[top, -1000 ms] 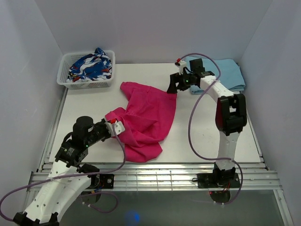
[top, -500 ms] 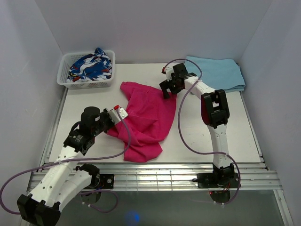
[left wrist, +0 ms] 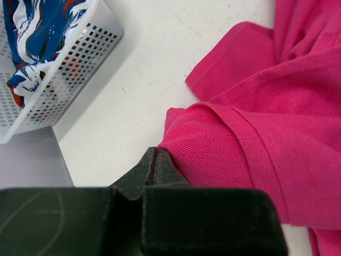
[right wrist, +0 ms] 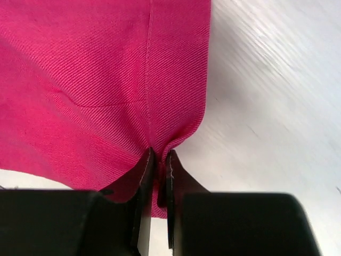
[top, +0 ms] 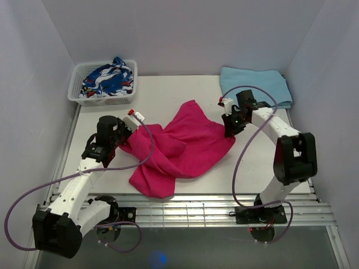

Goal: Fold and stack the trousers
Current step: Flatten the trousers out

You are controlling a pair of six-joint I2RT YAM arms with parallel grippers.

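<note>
The magenta-pink trousers [top: 179,147] lie crumpled across the middle of the table, spread between both arms. My left gripper [top: 124,140] is shut on their left edge; in the left wrist view the closed jaws pinch a fold of the trousers [left wrist: 224,149] at the gripper [left wrist: 155,154] tip. My right gripper [top: 230,131] is shut on the right corner of the cloth. In the right wrist view the trousers [right wrist: 106,80] bunch into the narrow gap of the gripper [right wrist: 159,160].
A white basket [top: 78,96] holding a blue-white-red patterned garment [top: 106,78] stands at the back left, also in the left wrist view as basket [left wrist: 80,69]. A folded light blue cloth [top: 255,84] lies at the back right, just behind the right arm.
The right gripper closed on the trousers' right corner and pulled it right and toward the front. The left gripper, still shut on the cloth, moved back and left. The trousers spread wider.
</note>
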